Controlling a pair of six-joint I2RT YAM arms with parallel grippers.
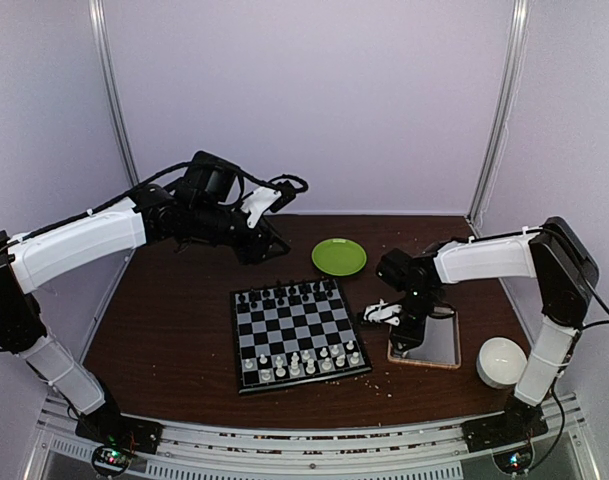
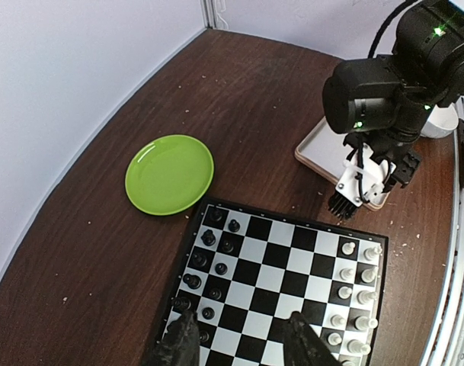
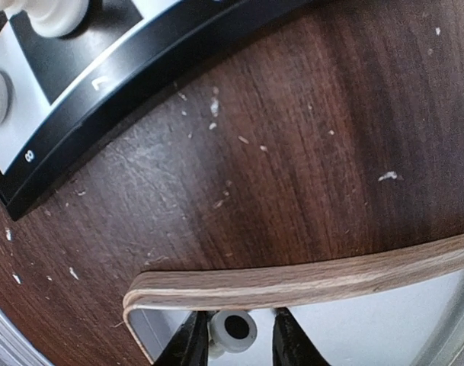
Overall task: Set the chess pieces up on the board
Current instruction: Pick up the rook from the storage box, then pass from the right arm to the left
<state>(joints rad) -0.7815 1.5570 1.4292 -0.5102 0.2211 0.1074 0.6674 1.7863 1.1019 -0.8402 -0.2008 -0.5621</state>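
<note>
I'm on the pick-up step: my right gripper [image 3: 233, 348] hangs over the wooden-rimmed tray [image 3: 308, 279] just beside the board's [image 1: 284, 325] right edge. Its 2 fingers straddle 1 white chessman [image 3: 233, 328] that lies tipped over on the tray floor, hollow base towards the wrist camera. 1 finger looks to be touching it and a sliver of gap shows at the other, so I judge the jaws parted round it, not clamped. My left gripper [image 2: 243, 345] hovers spread and empty above the black end of the board. The black chessmen [image 1: 284, 295] stand along the 2 far ranks, and the white chess pieces [image 1: 302, 364] already stand across much of the 2 near ranks, so I'd call the setup well along. Next I need to pinch squarely across the round body so it can't roll or squirt out. Then lift it over the rim, turn it base down, and set it on a free near-rank square without toppling its neighbours.
</note>
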